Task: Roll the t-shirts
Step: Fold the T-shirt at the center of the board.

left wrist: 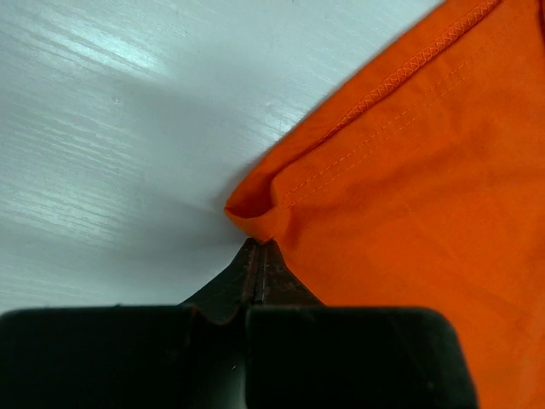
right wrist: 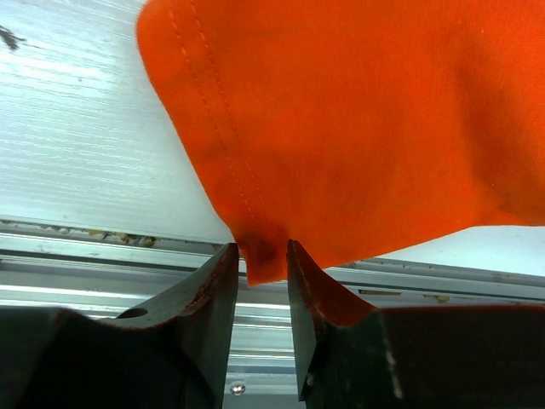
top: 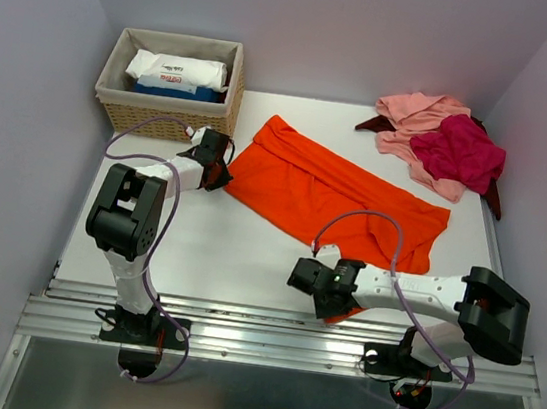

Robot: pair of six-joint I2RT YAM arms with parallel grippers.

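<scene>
Orange t-shirt [top: 341,188] runs 10-to-4 o'clock — left gripper [left wrist: 258,253] jaws clenched on 9 o'clock corner; right gripper [right wrist: 262,260] jaws apart, straddling 6 o'clock corner.

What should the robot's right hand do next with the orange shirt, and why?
Probably squeeze the right gripper shut. A corner of the orange t-shirt sits between its jaws, which stand slightly apart, while the left gripper is shut on another corner. Both likely need a grip before rolling.
</scene>
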